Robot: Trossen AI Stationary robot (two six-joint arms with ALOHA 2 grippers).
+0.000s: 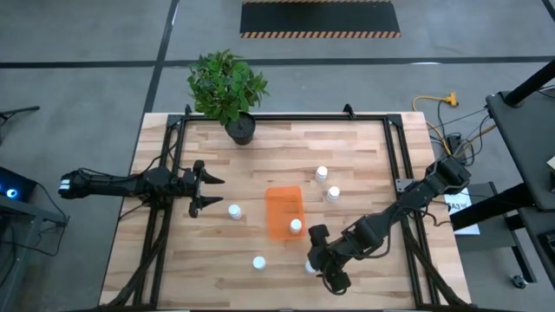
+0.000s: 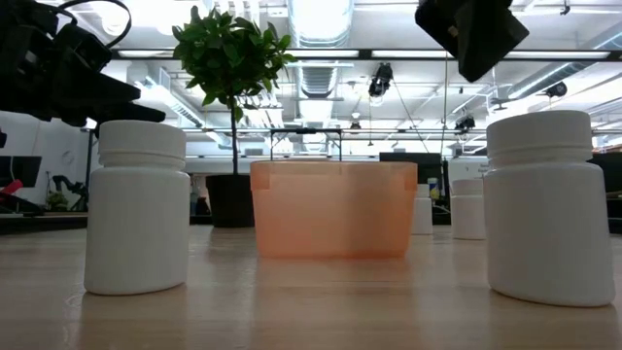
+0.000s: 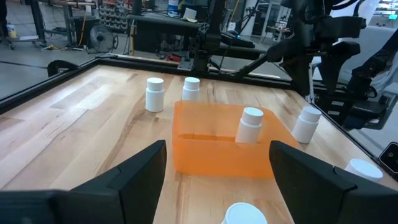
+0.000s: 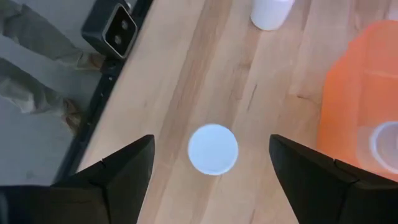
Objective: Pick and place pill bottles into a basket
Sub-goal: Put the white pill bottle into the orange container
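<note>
While poised above a pill bottle [image 4: 212,149], right gripper [image 4: 211,163] fingers apart.
Hovers at basket's [image 1: 283,211] five o'clock (left gripper [image 1: 211,191] parted at nine).

In the high view, lower right of centre, the right gripper [image 1: 319,258] covers most of one pill bottle [image 1: 310,266]; only a white sliver shows at its left side. In the left wrist view, a bottle [image 3: 244,214] at bottom centre is cut by the frame edge, cap only. Another cap [image 3: 363,168] at far right is whole, its bottle's body hidden behind the gripper finger. The bottle in the basket [image 3: 250,125] has its lower body veiled behind the orange wall [image 3: 217,155]. In the right wrist view, the top bottle [image 4: 270,14] is cut off at the frame's upper edge, and the cap at right [image 4: 384,144] runs off the right edge. In the low view, the arms at upper left and upper right are dark, cropped shapes.
</note>
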